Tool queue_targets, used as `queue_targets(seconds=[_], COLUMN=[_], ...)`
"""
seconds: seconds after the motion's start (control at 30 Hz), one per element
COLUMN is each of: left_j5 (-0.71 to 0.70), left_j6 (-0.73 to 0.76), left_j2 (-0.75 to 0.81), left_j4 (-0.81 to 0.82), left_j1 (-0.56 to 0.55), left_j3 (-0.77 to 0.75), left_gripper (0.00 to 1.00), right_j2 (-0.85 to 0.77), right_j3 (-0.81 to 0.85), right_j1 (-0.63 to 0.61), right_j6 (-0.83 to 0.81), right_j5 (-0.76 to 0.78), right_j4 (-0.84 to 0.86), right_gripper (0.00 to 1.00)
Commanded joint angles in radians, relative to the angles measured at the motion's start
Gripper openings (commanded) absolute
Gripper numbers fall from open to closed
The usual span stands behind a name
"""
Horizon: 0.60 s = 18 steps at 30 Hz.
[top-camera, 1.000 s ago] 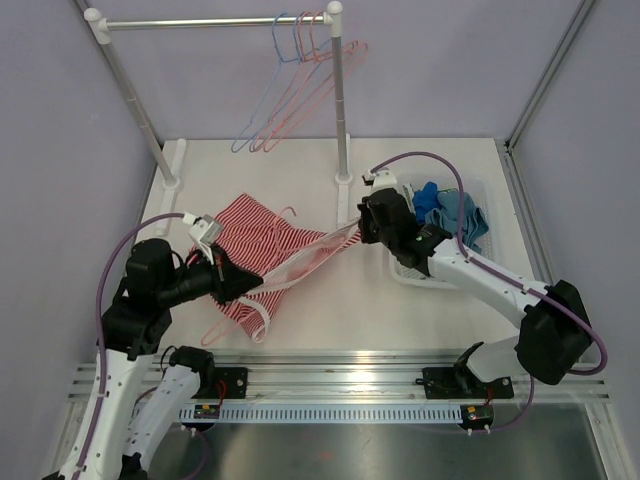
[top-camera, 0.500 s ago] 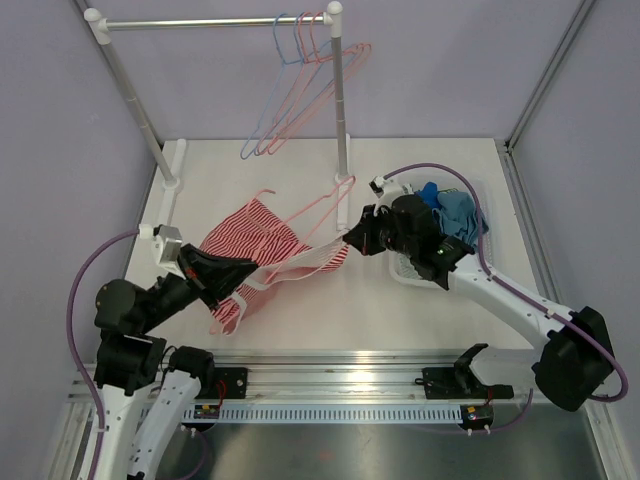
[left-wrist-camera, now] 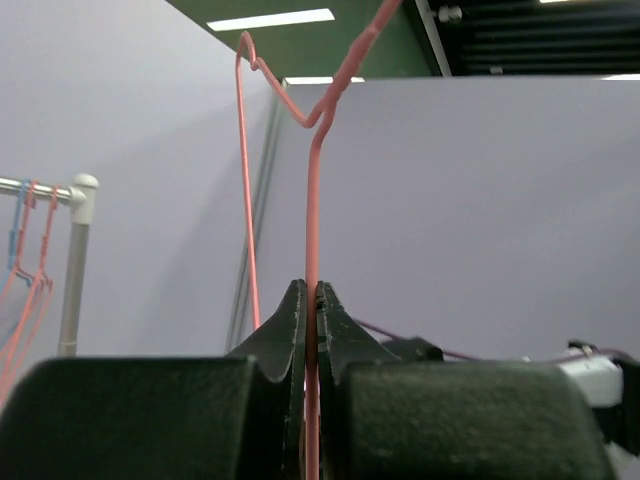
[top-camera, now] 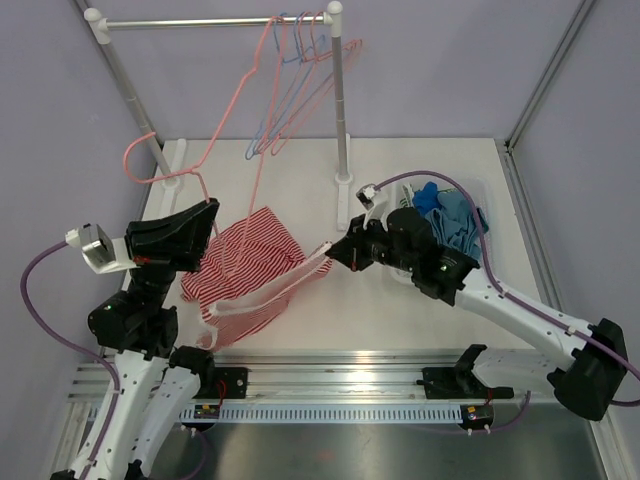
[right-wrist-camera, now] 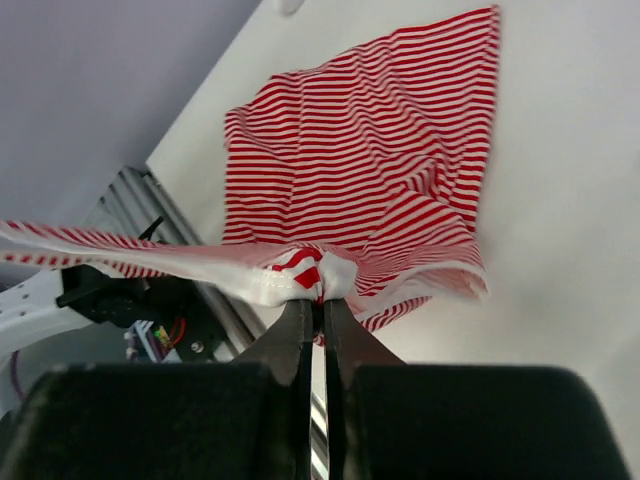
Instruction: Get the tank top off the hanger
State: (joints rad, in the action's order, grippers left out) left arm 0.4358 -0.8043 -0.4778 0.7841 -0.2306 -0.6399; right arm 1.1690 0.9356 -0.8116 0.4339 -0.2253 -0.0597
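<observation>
The red-and-white striped tank top (top-camera: 250, 262) lies crumpled on the table left of centre; it also shows in the right wrist view (right-wrist-camera: 370, 150). My right gripper (top-camera: 335, 251) (right-wrist-camera: 312, 300) is shut on a white-edged strap of it, stretched well above the table. My left gripper (top-camera: 208, 207) (left-wrist-camera: 310, 290) is raised over the top's left side, shut on the wire of a pink hanger (top-camera: 224, 120) (left-wrist-camera: 312, 200). The hanger stands high, with its hook to the left. One wire runs down to the cloth; I cannot tell whether it is still threaded.
A clothes rail (top-camera: 200, 21) on two posts crosses the back, with several pink and blue hangers (top-camera: 300, 70) at its right end. The right post (top-camera: 344, 120) stands behind my right gripper. A white basket (top-camera: 478, 190) of blue cloths sits at right.
My left gripper has swung up and to the left, lifting the pink hanger off the table. My right gripper has moved left and nearer with the strap. The tank top is still partly held up off the table.
</observation>
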Motion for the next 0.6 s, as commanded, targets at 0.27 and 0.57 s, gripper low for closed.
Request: queue_targets(seconds=[0.27,0.57], left_j5=[-0.394,-0.54], left_j6=[0.261,0.375], left_j2=[0.016,-0.117], left_j4=[-0.345,-1.049], left_j1=[-0.004,-0.004], left_j3=[-0.262,-0.523], left_gripper=[0.0,0.0], right_j2=[-0.316,-0.24], right_j3=[0.114,0.259], right_j1=[-0.003,-0.003], right_j6=[-0.086,-0.129], right_j5=[0.068,0.107], right_j4=[-0.25,-0.39], right_gripper=[0.0,0.0])
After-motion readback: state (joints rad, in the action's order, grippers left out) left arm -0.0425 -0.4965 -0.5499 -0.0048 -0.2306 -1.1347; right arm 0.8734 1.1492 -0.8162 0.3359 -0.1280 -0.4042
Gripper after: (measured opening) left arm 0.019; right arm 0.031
